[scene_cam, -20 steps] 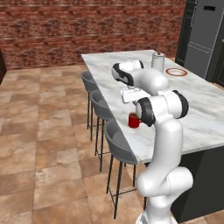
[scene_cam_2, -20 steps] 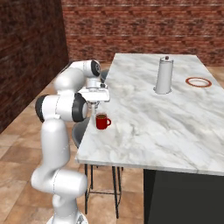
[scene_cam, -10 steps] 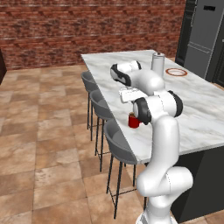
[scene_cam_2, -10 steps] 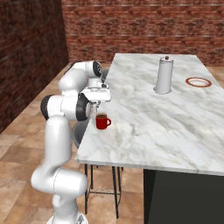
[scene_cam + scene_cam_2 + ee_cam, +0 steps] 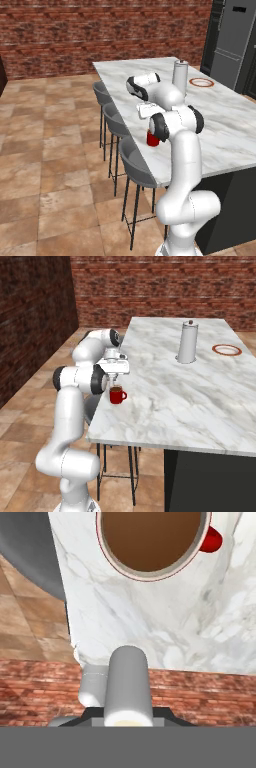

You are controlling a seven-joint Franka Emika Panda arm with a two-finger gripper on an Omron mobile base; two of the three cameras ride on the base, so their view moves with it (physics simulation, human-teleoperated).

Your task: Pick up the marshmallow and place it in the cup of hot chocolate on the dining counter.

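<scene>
The marshmallow (image 5: 127,684), a small white cylinder, is clamped between my fingers at the bottom of the hand view. My gripper (image 5: 127,718) is shut on it. The cup of hot chocolate (image 5: 150,537), a red mug with brown liquid and a side handle, sits ahead of the marshmallow in that view. In the base views my gripper (image 5: 114,380) (image 5: 151,125) hangs just above the red cup (image 5: 118,395) (image 5: 152,139). The cup stands near the stool-side edge of the marble dining counter (image 5: 200,391) (image 5: 225,125).
A tall grey canister (image 5: 188,342) (image 5: 180,75) and a red-rimmed plate (image 5: 226,349) (image 5: 201,82) stand farther back on the counter. Grey bar stools (image 5: 135,162) line the counter's edge. A dark fridge (image 5: 235,40) stands at the back right.
The hand has shifted slightly toward the cup while keeping hold of the marshmallow. The cup has not moved.
</scene>
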